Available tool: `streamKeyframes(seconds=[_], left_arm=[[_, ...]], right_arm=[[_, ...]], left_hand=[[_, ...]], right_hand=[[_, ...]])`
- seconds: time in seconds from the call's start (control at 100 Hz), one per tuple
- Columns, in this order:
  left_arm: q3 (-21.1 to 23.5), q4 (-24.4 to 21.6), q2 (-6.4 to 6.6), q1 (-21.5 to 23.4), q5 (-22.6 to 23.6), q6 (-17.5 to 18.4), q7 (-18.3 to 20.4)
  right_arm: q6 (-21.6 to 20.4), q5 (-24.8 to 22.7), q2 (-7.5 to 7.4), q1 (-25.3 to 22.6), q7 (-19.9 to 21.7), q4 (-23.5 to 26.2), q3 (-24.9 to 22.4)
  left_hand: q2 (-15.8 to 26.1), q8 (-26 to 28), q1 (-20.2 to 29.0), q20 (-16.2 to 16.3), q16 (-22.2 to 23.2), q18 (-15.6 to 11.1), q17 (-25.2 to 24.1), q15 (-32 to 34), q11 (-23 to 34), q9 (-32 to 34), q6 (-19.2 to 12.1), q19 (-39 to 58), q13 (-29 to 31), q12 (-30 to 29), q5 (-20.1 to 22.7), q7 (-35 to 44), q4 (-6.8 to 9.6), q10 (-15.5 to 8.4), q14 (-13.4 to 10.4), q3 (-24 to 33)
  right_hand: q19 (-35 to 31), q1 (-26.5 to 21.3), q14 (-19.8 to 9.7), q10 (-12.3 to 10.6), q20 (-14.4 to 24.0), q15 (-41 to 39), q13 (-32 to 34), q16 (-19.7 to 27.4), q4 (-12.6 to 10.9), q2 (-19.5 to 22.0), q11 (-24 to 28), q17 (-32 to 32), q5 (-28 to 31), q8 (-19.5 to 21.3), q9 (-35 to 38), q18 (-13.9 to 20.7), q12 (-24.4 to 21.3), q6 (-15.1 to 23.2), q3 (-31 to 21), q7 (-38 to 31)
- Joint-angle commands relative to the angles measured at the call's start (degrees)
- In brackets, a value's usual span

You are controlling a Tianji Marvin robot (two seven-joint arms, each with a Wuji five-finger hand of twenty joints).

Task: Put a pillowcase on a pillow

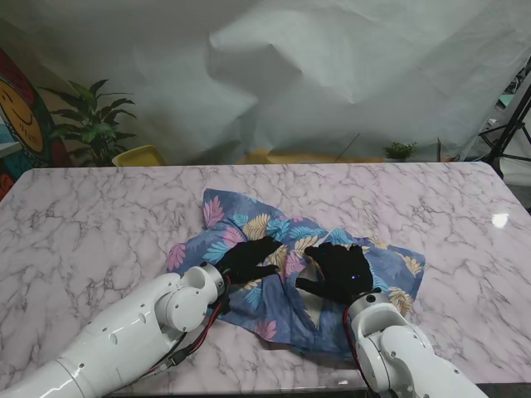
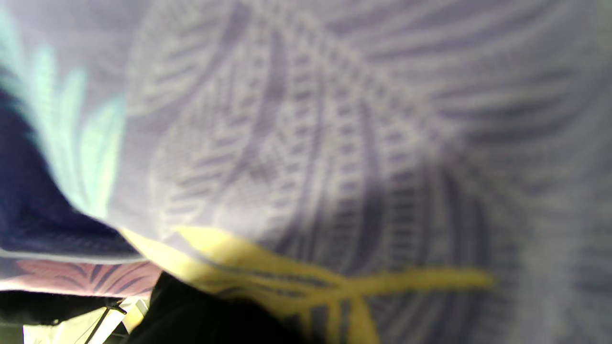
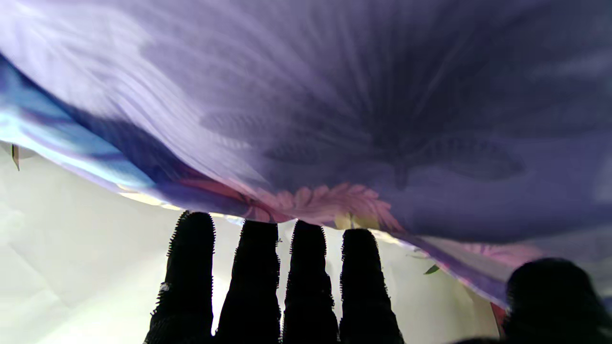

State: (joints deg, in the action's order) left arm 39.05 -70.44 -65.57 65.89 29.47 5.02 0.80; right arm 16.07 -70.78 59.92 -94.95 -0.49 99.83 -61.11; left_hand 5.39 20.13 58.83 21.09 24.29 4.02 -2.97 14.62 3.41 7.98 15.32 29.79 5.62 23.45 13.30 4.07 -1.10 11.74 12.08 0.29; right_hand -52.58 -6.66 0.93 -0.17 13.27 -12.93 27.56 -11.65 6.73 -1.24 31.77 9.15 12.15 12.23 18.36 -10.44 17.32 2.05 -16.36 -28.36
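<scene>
Two black hands rest on the crumpled pillowcase (image 1: pixel 282 265) in the middle of the marble table (image 1: pixel 91 215).

Going left to right from the stand's view, you have the left hand (image 1: pixel 249 259) lying on the blue leaf-print cloth near its middle, fingers stretched toward the right and spread flat; whether it pinches any fabric you cannot tell, since its wrist view is filled with blurred cloth (image 2: pixel 334 143) pressed close to the lens. Just beside it, your right hand (image 1: pixel 338 272) sits on the cloth's right half, nearer to you. In the right wrist view four fingers (image 3: pixel 248 282) stand straight and apart, tips meeting the pillowcase edge (image 3: pixel 334 200), thumb off to one side: an open hand, probably holding nothing. No pillow can be made out for certain.
</scene>
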Motion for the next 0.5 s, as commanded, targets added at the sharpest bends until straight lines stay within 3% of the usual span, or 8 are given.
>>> streamKeyframes(seconds=[0.0, 0.16, 0.32, 0.42, 0.44, 0.49], left_arm=[[-0.9, 1.5, 0.13, 1.4, -0.1, -0.6, 1.7], [-0.8, 1.5, 0.14, 1.5, -0.2, -0.6, 1.8], [-0.6, 1.2, 0.18, 1.7, -0.1, -1.2, 1.9], [-0.3, 0.9, 0.32, 1.9, 0.2, -1.7, 2.0], [-0.3, 0.8, 0.35, 2.0, 0.3, -1.8, 2.0], [0.0, 0.6, 0.44, 2.1, 0.4, -2.0, 2.2]], right_arm=[[0.6, 0.8, 0.57, 0.4, 0.0, -0.9, 0.2], [1.9, 2.2, 1.02, -0.9, -2.8, -0.9, -1.0], [5.0, -1.8, 1.40, -5.9, -6.2, 3.5, -4.7], [7.4, -4.7, 1.41, -9.5, -4.7, 6.9, -6.7], [7.8, -5.4, 1.37, -10.2, -4.0, 7.4, -7.0], [8.1, -7.6, 1.21, -11.9, -0.6, 9.1, -8.0]], left_hand=[[1.9, 0.9, -0.7, 2.8, 2.4, 5.1, 5.8, 5.1, -0.9, -1.3, -0.6, 12.8, 3.2, 0.5, -0.5, 0.7, 0.26, 0.5, 0.9, -1.5], [1.9, 0.9, -0.7, 2.8, 2.4, 5.2, 5.8, 5.0, -0.9, -1.3, -0.6, 12.8, 3.2, 0.4, -0.5, 0.7, 0.26, 0.6, 0.9, -1.5], [1.9, 0.9, -0.7, 2.8, 2.4, 5.2, 5.7, 5.0, -0.9, -1.3, -0.5, 12.7, 3.1, 0.5, -0.5, 0.7, 0.26, 0.6, 1.0, -1.5], [1.8, 0.9, -0.8, 2.8, 2.3, 5.2, 5.6, 5.0, -0.9, -1.3, -0.6, 12.6, 3.1, 0.4, -0.4, 0.7, 0.25, 0.6, 1.0, -1.5], [1.8, 0.9, -0.8, 2.8, 2.3, 5.2, 5.6, 5.0, -0.9, -1.2, -0.6, 12.6, 3.1, 0.4, -0.4, 0.7, 0.25, 0.6, 0.9, -1.5], [1.9, 0.9, -0.7, 2.8, 2.3, 5.2, 5.4, 4.9, -0.9, -1.2, -0.5, 12.4, 3.1, 0.4, -0.4, 0.7, 0.26, 0.6, 0.9, -1.5]], right_hand=[[0.5, -1.9, 0.8, 0.9, -0.6, -0.5, 0.3, 0.4, -1.0, 2.7, 0.1, -0.4, -1.5, 0.1, -0.5, -1.3, -0.4, 0.1, 1.7, 1.0], [-0.1, -3.9, 0.4, 0.8, -0.4, -1.0, 1.9, 0.2, -1.2, 2.3, 1.1, 0.8, 0.5, 0.8, 1.2, -1.4, 0.0, 0.2, 1.9, -0.2], [-0.3, -4.7, 0.3, 0.5, -0.2, -1.1, 2.7, 0.1, -1.3, 1.0, 1.2, 1.3, 1.5, 1.4, 2.5, -1.3, 0.0, 0.9, 1.0, -1.5], [-0.3, -5.3, 0.6, 0.9, -0.3, -1.1, 2.8, 0.1, -1.5, -0.1, 0.9, 1.3, 1.6, 1.4, 2.5, -1.7, 0.0, 0.7, -0.4, -1.7], [-0.4, -3.4, 0.5, 0.9, -0.2, -1.3, 3.3, -0.1, -1.2, -2.6, 0.6, 1.5, 2.4, 1.5, 3.3, -1.8, 0.0, 0.8, -6.7, -2.0], [-0.5, -3.3, 0.2, 0.7, 0.0, -1.9, 4.7, -0.4, -0.7, -6.1, 1.2, 2.1, 4.0, 1.7, 4.7, -1.7, 0.4, 1.0, -12.9, -2.5]])
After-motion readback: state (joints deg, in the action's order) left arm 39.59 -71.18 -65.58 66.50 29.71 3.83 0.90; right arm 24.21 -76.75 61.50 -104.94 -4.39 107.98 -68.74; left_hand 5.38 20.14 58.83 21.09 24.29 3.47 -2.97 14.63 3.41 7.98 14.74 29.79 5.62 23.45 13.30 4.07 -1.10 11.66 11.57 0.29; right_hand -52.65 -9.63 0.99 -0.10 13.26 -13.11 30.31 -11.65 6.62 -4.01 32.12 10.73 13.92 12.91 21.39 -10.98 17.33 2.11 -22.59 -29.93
